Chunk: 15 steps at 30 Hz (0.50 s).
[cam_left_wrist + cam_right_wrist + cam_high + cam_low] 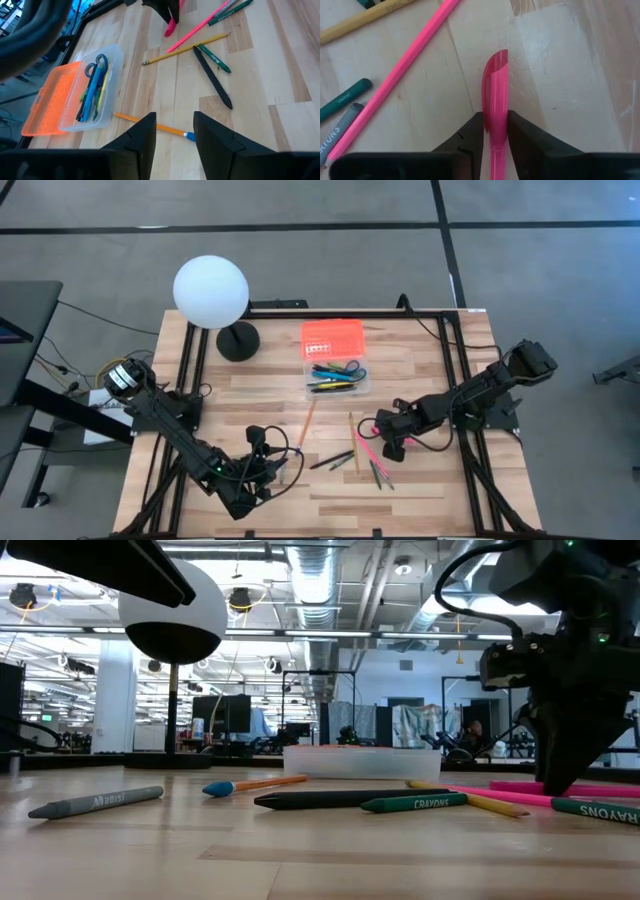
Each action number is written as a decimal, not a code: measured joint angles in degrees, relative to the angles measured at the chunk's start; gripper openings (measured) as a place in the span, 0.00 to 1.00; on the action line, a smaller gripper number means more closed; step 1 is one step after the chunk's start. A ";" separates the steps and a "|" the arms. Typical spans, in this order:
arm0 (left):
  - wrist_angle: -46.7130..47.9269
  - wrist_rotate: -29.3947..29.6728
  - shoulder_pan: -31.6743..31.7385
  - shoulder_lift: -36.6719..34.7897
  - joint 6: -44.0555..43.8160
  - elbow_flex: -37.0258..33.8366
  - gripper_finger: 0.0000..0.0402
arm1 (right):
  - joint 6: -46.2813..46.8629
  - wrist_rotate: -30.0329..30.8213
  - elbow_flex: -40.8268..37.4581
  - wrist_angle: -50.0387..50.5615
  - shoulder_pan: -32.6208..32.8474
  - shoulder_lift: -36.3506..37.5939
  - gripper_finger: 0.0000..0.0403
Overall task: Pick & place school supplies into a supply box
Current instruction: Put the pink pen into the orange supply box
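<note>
With the right claw [495, 131] opening around a pink pen [495, 95] near the box [335, 367], a thin grip on it could twist loose; the left claw [174, 131] waits open.

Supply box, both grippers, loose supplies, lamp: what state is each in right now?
supply box: open, orange lid flipped back, several supplies inside
right gripper: opening around pink pen, low over the table
left gripper: open, empty
orange pencil: lying loose on table
globe lamp: upright
</note>
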<state>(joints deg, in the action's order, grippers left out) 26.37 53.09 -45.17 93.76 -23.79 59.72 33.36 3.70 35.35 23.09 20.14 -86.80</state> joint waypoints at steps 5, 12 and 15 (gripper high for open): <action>-0.02 -0.13 0.00 0.00 0.00 0.00 0.31 | -0.12 -0.54 0.00 0.00 0.02 0.00 0.29; -0.02 -0.32 -0.02 0.00 0.00 0.00 0.31 | -0.35 -1.86 0.13 1.81 0.07 0.09 0.37; -0.01 -0.32 0.00 0.00 -0.02 0.00 0.31 | -0.17 -1.86 0.13 1.97 0.07 0.09 0.38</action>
<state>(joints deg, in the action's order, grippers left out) 26.36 52.77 -45.17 93.76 -23.81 59.72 33.19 1.85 35.48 25.06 20.21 -86.72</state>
